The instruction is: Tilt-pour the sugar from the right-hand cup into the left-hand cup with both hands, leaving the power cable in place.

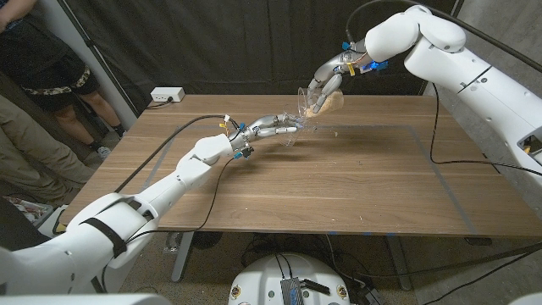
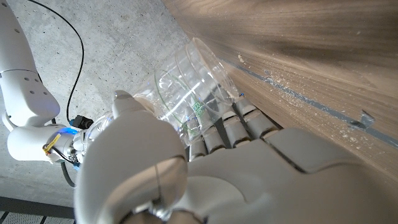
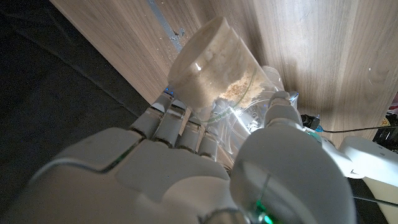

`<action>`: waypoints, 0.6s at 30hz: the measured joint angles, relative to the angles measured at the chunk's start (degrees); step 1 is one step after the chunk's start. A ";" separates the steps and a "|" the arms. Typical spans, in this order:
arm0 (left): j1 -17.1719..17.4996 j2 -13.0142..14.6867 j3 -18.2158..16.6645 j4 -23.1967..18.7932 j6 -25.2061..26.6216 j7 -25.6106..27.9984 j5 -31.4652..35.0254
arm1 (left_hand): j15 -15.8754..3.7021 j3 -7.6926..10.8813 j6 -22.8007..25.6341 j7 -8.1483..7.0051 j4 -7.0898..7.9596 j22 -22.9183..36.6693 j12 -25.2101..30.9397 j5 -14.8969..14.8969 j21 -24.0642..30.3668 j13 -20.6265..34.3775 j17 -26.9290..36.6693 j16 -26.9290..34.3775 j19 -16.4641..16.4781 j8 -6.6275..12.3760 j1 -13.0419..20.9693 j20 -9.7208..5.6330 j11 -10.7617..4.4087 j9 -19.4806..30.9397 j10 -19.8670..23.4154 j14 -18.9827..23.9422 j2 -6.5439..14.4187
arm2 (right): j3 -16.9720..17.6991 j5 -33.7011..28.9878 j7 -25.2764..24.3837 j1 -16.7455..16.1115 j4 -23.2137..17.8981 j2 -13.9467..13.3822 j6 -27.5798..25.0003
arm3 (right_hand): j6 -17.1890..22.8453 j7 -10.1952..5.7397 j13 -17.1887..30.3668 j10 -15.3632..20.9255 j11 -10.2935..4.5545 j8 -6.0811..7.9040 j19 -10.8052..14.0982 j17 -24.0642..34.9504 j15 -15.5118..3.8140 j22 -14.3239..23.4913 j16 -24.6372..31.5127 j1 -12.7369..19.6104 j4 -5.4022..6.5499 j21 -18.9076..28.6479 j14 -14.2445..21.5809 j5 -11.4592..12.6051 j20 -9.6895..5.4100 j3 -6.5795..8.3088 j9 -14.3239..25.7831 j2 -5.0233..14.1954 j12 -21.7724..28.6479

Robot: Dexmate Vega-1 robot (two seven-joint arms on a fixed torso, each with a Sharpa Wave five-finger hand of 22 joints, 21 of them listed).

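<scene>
Sugar [image 3: 239,87] is sitting in the tilted right cup [image 1: 322,101], which the right robot hand [image 1: 329,80] is gripping at about twelve o'clock over the table [image 1: 356,178], just above the left cup [image 1: 292,127] that the left robot hand [image 1: 264,127] is gripping below it, presumably to catch the pour. From the left wrist, fingers [image 2: 239,124] are wrapping the clear left cup, mouth angled toward the other hand. From the right wrist, the sugar is gathering near the cup's lip.
</scene>
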 measured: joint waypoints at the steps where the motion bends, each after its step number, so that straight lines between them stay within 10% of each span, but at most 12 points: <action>1: -0.11 -0.28 0.01 0.63 -0.48 -0.11 0.00 | 0.07 0.00 0.18 -0.02 0.00 0.00 0.00 0.00 0.00 0.00 0.00 0.00 0.00 0.00 0.03 0.00 0.00 0.00 0.00 0.10 0.03 | -0.07 -0.11 0.20 0.10 0.08 0.08 0.06 | 0.00 0.00 0.00 0.06 -0.05 0.00 0.00 0.00 0.00 0.00 0.00 0.00 0.00 0.00 0.00 -0.01 0.00 0.00 0.00 0.00 0.00; 18: -1.14 -3.69 -0.32 7.84 -6.74 -1.75 -1.03 | 0.07 0.19 0.49 -0.08 -0.18 -0.01 0.35 -0.01 0.45 -0.01 0.00 0.00 0.62 0.44 0.68 -0.62 0.01 0.00 -0.01 0.10 0.67 | -0.69 -1.07 2.05 1.39 0.56 0.91 0.40 | 0.51 0.11 0.04 0.26 -0.22 -0.10 0.00 -0.01 0.20 0.00 0.00 -0.02 0.01 0.00 0.20 -0.22 0.00 -0.01 0.04 0.01 0.23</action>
